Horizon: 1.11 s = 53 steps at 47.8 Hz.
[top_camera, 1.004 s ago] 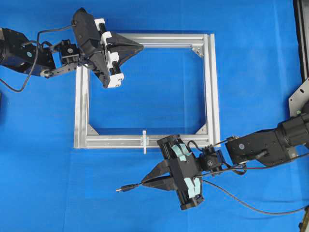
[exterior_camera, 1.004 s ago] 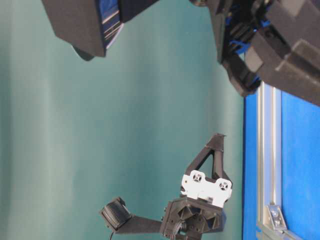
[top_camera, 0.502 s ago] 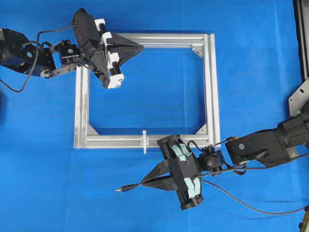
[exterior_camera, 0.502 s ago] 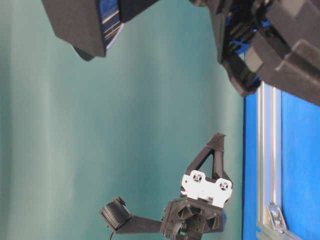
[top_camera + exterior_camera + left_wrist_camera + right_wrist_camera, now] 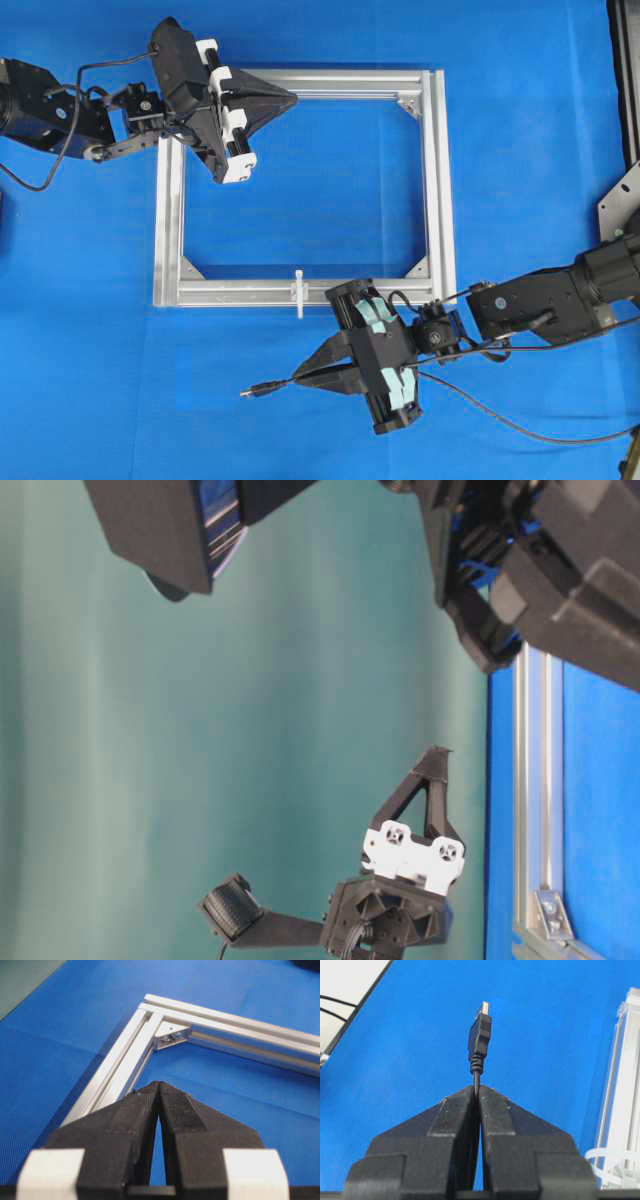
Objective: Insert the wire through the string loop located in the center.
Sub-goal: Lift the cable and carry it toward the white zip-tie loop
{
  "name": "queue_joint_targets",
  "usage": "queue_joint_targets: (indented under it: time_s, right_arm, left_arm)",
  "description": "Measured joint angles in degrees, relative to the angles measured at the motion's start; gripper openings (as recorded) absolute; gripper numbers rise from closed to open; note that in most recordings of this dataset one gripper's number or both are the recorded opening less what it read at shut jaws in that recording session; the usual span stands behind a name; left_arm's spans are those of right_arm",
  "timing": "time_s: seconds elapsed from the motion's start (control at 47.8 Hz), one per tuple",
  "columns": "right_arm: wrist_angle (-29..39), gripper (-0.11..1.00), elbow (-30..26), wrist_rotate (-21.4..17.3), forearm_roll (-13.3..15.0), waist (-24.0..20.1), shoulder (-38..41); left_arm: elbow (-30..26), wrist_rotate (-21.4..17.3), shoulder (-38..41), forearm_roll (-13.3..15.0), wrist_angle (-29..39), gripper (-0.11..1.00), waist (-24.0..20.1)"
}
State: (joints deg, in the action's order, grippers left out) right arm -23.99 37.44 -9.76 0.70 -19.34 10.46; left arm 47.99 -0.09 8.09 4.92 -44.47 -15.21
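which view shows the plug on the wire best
The right wrist view: the plug fills the centre, sticking out of the shut right claw, metal tip visible. The overhead view shows it only as a small dark tip left of that claw. The left wrist and table-level views do not show it.

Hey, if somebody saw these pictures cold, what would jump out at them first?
Probably the silver frame lying on the blue cloth. Just below its near rail, the right gripper pinches the wire, plug poking forward, close to the white string loop. The left gripper sits shut over the frame's far rail.
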Motion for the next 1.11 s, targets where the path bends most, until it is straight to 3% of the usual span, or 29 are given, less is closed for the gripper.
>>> queue_joint_targets:
  time_s: [0.314, 0.815, 1.108]
  right_arm:
    - [0.0, -0.03, 2.2, 0.0, 0.0, 0.0, -0.79]
    - [-0.44, -0.03, 15.38, -0.26, -0.88, 0.0, -11.34]
    - [-0.79, -0.03, 16.0, -0.26, -1.14, 0.44, -11.78]
  left_arm:
    - [0.09, 0.0, -0.09, -0.09, 0.0, 0.0, 0.0]
    - [0.09, 0.0, -0.09, 0.0, 0.0, 0.0, 0.0]
    - [0.09, 0.0, -0.09, 0.0, 0.0, 0.0, 0.0]
